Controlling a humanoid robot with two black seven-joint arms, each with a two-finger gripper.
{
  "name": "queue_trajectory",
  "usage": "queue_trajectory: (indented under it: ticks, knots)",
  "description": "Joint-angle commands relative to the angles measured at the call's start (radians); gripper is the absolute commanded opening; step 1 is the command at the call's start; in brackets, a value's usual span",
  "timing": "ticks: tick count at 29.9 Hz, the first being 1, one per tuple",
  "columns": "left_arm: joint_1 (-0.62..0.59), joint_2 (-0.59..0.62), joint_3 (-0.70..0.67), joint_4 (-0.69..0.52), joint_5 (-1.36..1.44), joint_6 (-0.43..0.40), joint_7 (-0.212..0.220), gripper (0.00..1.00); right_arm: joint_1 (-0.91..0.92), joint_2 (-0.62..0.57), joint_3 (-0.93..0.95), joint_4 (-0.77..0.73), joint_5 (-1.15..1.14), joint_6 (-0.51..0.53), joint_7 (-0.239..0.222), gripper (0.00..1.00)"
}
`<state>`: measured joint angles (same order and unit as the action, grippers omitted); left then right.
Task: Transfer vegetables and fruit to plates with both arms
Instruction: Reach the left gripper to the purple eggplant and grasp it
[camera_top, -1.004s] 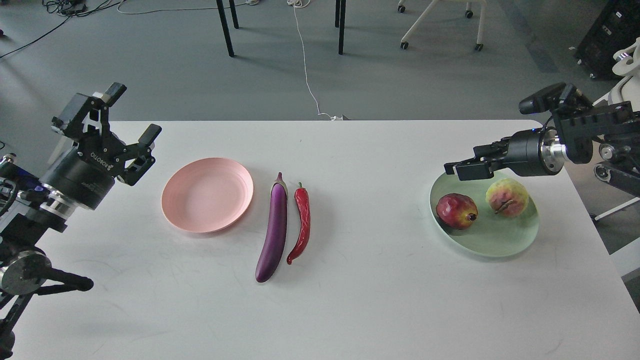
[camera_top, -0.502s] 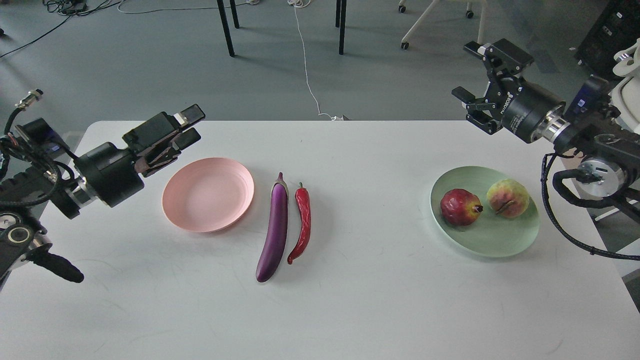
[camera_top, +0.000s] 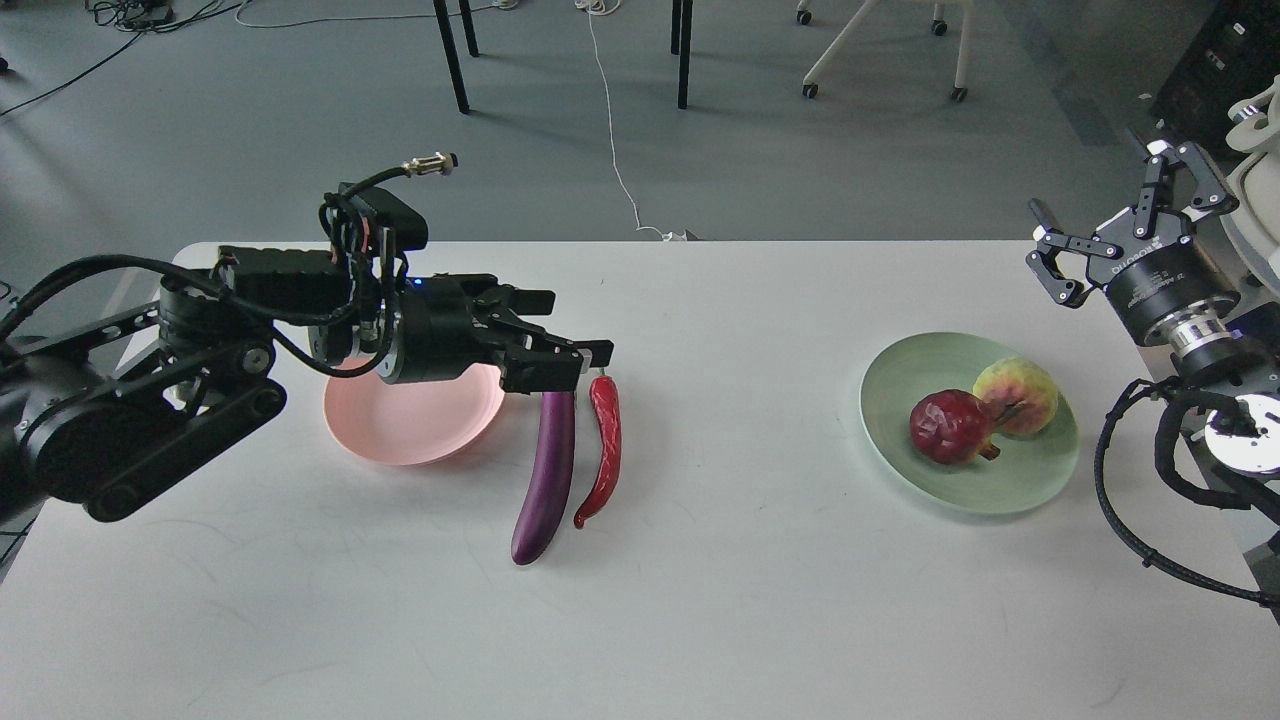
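The purple eggplant and the red chili pepper lie side by side on the white table. My left gripper reaches across the pink plate. It is open, with its fingers over the eggplant's cap end, which is hidden. The plate's upper part is hidden by the arm. The pomegranate and the yellow-green fruit touch each other on the mint green plate. My right gripper is open and empty, raised beyond the table's back right corner.
Table legs, a white cable and a wheeled chair base are on the grey floor behind the table. Black equipment stands at the far right.
My left arm has swung right over the pink plate to the eggplant's top. My right gripper has drawn back to the right. The pomegranate has rolled against the yellow-green fruit.
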<state>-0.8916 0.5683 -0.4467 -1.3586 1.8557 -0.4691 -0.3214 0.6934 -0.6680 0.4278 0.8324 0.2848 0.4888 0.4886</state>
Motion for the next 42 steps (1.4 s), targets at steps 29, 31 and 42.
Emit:
queue_trajectory:
  ticks: [29,31,42]
  knots:
    - [-0.056,-0.173,0.258,0.24,-0.096,-0.02,0.28,1.0,-0.008,-0.055,-0.004,0.008,-0.004,0.0,0.0,0.95]
    - [-0.04,-0.166,0.258,0.24,-0.098,-0.02,0.28,1.0,-0.009,-0.055,-0.008,0.008,-0.004,0.0,0.0,0.95]
    - [-0.018,-0.16,0.257,0.234,-0.164,-0.02,0.306,0.99,-0.015,-0.064,-0.011,0.008,-0.004,0.0,0.0,0.95]
